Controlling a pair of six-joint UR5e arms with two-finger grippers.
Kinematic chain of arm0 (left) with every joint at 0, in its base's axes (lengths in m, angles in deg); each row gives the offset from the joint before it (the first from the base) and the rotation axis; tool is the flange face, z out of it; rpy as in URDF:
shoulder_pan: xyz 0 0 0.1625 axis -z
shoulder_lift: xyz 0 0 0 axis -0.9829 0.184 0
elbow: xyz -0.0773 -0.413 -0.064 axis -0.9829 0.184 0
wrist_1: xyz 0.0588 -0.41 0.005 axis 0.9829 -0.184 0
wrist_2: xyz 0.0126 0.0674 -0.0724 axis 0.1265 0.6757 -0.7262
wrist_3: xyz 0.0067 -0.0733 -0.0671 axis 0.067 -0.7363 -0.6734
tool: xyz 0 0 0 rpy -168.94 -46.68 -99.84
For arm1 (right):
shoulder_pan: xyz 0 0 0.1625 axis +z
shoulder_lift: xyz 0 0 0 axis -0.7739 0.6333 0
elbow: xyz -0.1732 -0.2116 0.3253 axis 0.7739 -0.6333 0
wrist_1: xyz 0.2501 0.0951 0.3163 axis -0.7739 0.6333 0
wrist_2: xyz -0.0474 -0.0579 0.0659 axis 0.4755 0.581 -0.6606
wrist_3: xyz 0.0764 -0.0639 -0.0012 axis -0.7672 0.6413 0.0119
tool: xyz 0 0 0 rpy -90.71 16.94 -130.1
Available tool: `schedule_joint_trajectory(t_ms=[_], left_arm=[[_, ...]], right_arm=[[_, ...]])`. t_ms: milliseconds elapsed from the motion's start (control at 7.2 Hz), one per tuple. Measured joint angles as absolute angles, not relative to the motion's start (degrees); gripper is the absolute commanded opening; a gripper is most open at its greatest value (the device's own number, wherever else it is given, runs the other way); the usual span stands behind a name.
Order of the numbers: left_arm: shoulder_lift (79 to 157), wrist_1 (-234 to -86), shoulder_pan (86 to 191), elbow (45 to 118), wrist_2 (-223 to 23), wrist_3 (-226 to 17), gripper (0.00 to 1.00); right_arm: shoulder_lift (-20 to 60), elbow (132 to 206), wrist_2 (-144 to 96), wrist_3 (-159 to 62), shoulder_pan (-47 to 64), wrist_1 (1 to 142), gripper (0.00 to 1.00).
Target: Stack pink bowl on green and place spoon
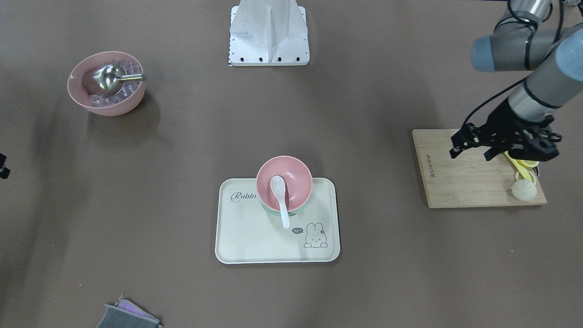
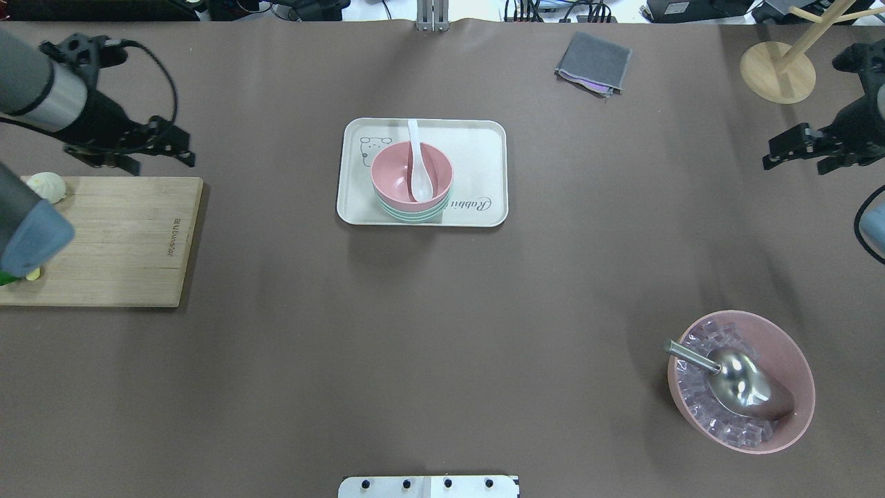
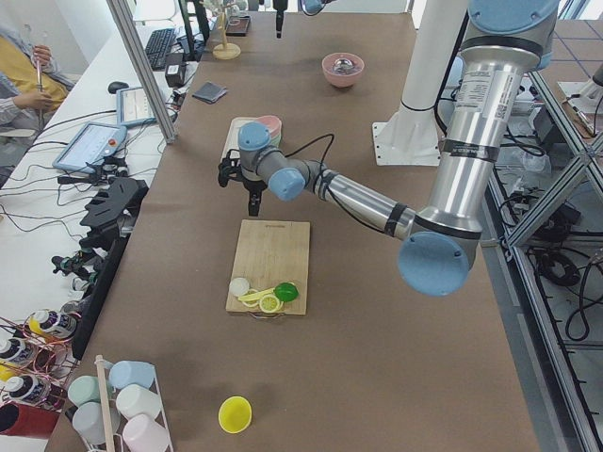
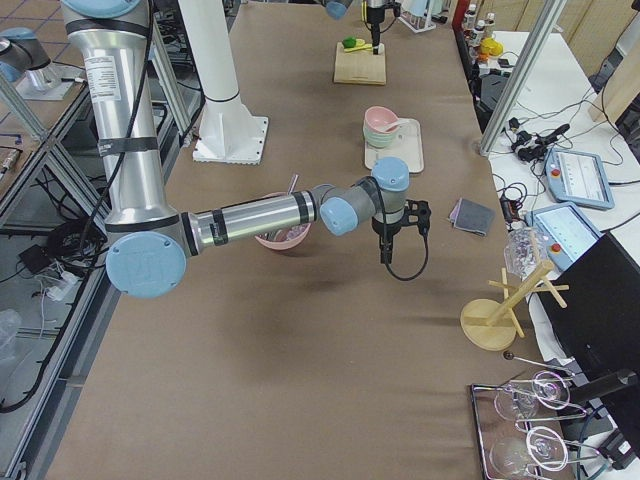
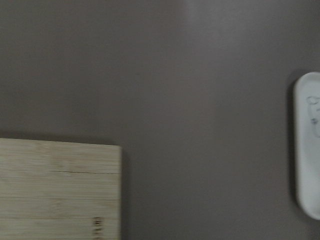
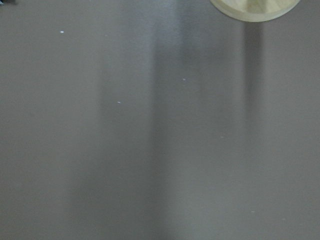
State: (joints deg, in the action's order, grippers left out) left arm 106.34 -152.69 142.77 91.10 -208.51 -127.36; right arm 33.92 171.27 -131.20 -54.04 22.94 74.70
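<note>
The pink bowl [image 1: 297,181] [image 2: 391,177] sits nested in the green bowl [image 1: 269,211] [image 2: 408,211] on the cream rabbit tray [image 1: 255,237] [image 2: 477,152]. The white spoon [image 1: 280,196] [image 2: 417,162] lies in the pink bowl, its handle over the rim. My left gripper [image 1: 473,154] [image 2: 162,155] is open and empty, above the far corner of the wooden cutting board [image 1: 464,182] [image 2: 117,235]. My right gripper [image 2: 795,164] is open and empty at the table's right side, far from the tray. The left wrist view shows the board's corner [image 5: 55,190] and the tray's edge [image 5: 307,150].
A second pink bowl with ice cubes and a metal scoop [image 1: 107,82] [image 2: 740,380] stands near the robot's right. A bun [image 1: 524,189] and toy food lie on the board. A grey cloth [image 2: 593,62] and a wooden stand base [image 2: 778,72] are at the far side.
</note>
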Motion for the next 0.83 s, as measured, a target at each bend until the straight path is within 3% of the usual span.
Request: schedule_joint_trajectory(t_ms=[417,833], left_arm=[[95.80,-152.17,152.62,88.42,-210.51,-99.84,0.98],[92.41,-151.71,155.42,85.78,-212.63,-96.90,0.98]], right_arm=[[34.18,165.80,-134.93,-37.20,29.48,79.60,1.00],[34.32,163.51,-136.18,-32.50,31.13,79.22,1.00]])
